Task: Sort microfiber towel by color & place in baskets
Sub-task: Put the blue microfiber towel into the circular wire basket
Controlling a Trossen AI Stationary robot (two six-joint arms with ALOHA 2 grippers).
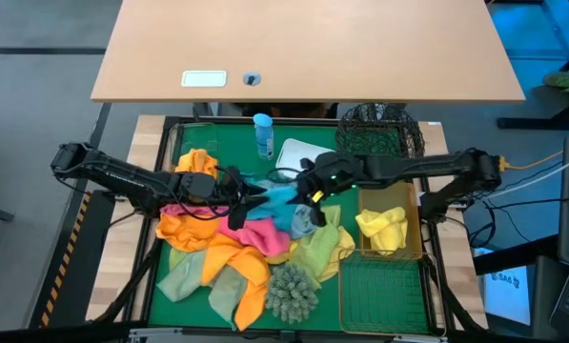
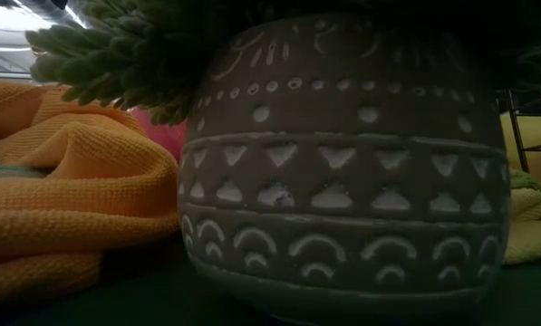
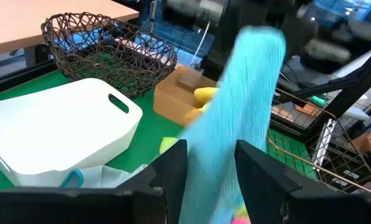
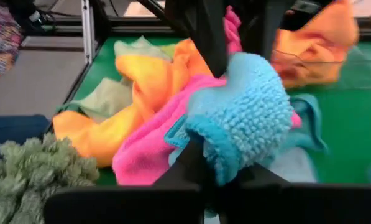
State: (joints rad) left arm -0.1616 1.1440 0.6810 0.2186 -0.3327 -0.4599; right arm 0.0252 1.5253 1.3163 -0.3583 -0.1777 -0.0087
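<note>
Gripping the teal-blue towel (image 4: 247, 115) with my right tool (image 1: 314, 197), clenched on its end.
My left tool (image 1: 251, 197) had its fingers (image 3: 166, 168) parted either side of the same towel, stretched between both tools above the pile of towels (image 1: 222, 252). Farther off stood the white tub (image 3: 61, 127) and the black wire basket (image 3: 107, 53); the gold basket (image 1: 416, 224) held a yellow towel (image 1: 383, 227).

A teal-blue towel (image 1: 282, 198) hung stretched above the heap of orange, pink and pale green towels (image 1: 229, 255) at table centre, while yellow ones (image 1: 383, 228) lay in the gold basket (image 1: 418, 227) right, with the black wire basket (image 1: 377, 129) far behind
</note>
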